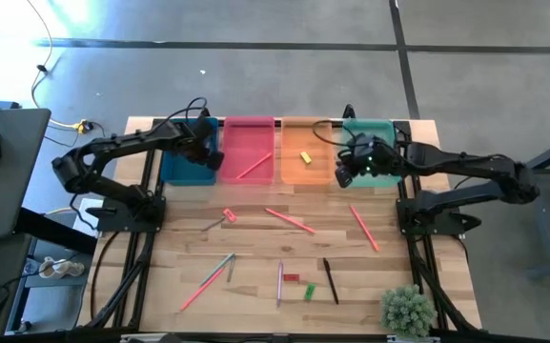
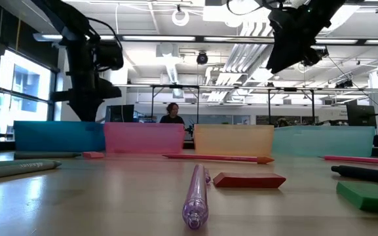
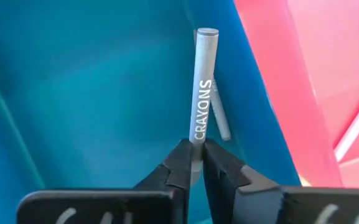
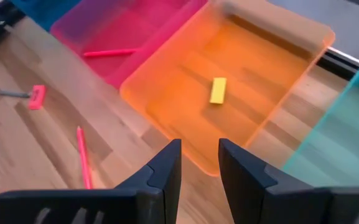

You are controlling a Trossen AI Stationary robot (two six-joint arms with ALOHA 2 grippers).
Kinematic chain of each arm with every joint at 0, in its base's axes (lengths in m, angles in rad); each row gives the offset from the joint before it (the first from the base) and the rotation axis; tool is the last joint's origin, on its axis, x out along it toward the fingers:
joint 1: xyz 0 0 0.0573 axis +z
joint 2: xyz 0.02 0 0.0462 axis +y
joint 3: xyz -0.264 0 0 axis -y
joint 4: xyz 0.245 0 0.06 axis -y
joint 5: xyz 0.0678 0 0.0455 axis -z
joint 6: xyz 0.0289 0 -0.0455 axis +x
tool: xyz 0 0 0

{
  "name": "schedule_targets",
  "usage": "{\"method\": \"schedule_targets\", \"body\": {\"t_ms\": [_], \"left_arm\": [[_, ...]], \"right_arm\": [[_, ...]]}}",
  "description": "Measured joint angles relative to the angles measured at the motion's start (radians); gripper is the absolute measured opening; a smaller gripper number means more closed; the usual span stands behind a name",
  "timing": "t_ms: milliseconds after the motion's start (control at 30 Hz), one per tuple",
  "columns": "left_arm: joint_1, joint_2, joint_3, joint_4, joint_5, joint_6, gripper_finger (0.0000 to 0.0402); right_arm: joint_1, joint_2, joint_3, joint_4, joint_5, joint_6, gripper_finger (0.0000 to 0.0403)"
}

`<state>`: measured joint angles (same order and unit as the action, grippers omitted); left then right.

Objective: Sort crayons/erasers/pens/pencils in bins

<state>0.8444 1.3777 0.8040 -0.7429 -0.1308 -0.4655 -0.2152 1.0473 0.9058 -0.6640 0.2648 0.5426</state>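
From above, the left claw [image 1: 201,143] hangs over the teal-blue bin [image 1: 174,170] at the far left of the row, but what it carries is hidden there by the arm. Only the left wrist view shows it: the claw [image 3: 196,163] is clenched on the lower end of a grey crayon [image 3: 203,87], which stands almost upright inside the bin [image 3: 86,99]. The word "CRAYONS" runs in white letters along the stick. A second pale stick lies partly behind it and is hard to make out.

The right claw [image 1: 351,170] hovers at the near edge between the orange bin [image 1: 303,176] and the mint-green bin [image 1: 381,129]. In the right wrist view its fingers [image 4: 167,171] stand apart with nothing between them, so it is released. The same view shows the yellow eraser [image 4: 218,90] lying in the orange bin [image 4: 167,106] and one pink pencil [image 4: 111,53] in the pink-red bin [image 4: 86,31].

The high view shows more pencils [image 1: 290,221], a black pen [image 1: 332,281], a red eraser [image 1: 291,278] and a green eraser [image 1: 310,291] spread on the tabletop [image 1: 255,248]. In the low view a person [image 2: 172,113] shows behind the bins, and the green eraser [image 2: 369,195] is cut off at the right edge.
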Motion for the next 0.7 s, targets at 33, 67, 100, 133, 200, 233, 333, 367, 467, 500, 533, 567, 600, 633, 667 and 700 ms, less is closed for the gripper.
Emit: {"method": "schedule_targets", "body": {"t_ms": [33,67,100,133,200,233,333,367,467,500,533,567,600,633,667,700], "left_arm": [[0.000,0.006,0.000,0.004,0.000,0.007,0.0023],[0.000,0.012,0.000,0.009,0.000,0.010,0.0025],[0.000,0.017,0.000,0.014,-0.001,0.010,0.0026],[0.000,0.022,0.000,0.013,-0.001,0.010,0.0028],[0.000,0.028,0.000,0.012,-0.002,0.009,0.0033],[0.000,0.031,0.000,0.012,-0.002,0.014,0.0036],[0.000,0.034,0.000,0.011,-0.001,0.044,0.0050],[0.000,0.034,0.000,0.011,-0.001,0.056,0.0056],[0.000,0.034,0.000,0.012,-0.013,0.085,0.0080],[0.000,0.034,0.000,0.013,-0.019,0.089,0.0089],[0.000,0.034,0.000,0.013,-0.025,0.094,0.0098],[0.000,0.034,0.000,0.013,-0.028,0.099,0.0108],[0.000,0.033,0.000,0.013,-0.028,0.105,0.0116],[0.000,0.033,0.000,0.012,-0.028,0.112,0.0124],[0.000,0.033,0.002,0.006,-0.027,0.116,0.0131],[0.000,0.033,0.008,-0.005,-0.026,0.126,0.0137]], "right_arm": [[0.018,0.000,0.000,0.006,0.010,0.001,0.0099],[0.035,0.000,0.000,0.018,0.018,0.006,0.0099],[0.050,0.000,0.000,0.031,0.025,0.013,0.0099],[0.066,0.000,0.000,0.044,0.032,0.023,0.0099],[0.095,0.000,0.000,0.066,0.051,0.037,0.0099],[0.110,0.000,0.000,0.074,0.060,0.043,0.0099],[0.146,0.001,0.000,0.091,0.085,0.063,0.0099],[0.159,0.004,0.000,0.101,0.088,0.064,0.0099],[0.194,0.032,0.012,0.113,0.092,0.063,0.0099],[0.206,0.052,0.028,0.113,0.092,0.063,0.0099],[0.217,0.073,0.044,0.114,0.093,0.063,0.0099],[0.226,0.095,0.061,0.106,0.095,0.063,0.0099],[0.234,0.120,0.080,0.095,0.099,0.062,0.0099],[0.240,0.147,0.100,0.083,0.099,0.061,0.0099],[0.246,0.173,0.120,0.063,0.099,0.061,0.0099],[0.251,0.197,0.139,0.036,0.099,0.060,0.0099]]}}
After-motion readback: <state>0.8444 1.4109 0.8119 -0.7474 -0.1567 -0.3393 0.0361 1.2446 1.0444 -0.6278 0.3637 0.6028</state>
